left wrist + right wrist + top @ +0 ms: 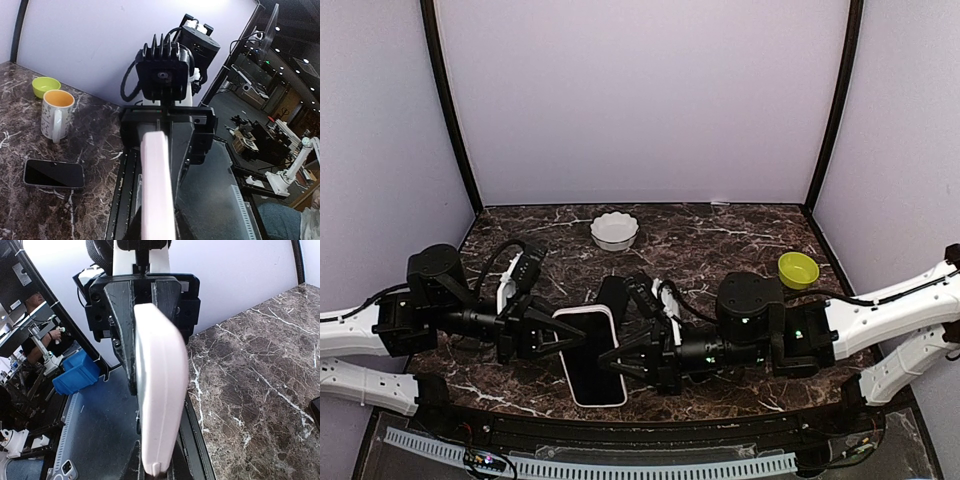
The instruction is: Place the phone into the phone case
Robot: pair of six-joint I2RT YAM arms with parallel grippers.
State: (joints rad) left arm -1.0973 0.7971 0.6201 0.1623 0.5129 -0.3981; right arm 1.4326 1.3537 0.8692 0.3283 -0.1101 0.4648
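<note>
Left end effector point(554, 337) at 9 o'clock and right end effector point(624, 359) at 3 o'clock both gripped the case point(590, 356), the phone point(54, 174) lying on the bench point(720, 240) at its 12 o'clock.

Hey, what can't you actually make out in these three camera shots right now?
Top view: whether the pink case already holds anything; its dark face could be lining or screen.
Both wrist views: the case is edge-on, its face hidden.
Top view: the phone is partly behind the case and the right gripper.
Right wrist view: a dark object is cut off by the right edge, unidentifiable.
</note>
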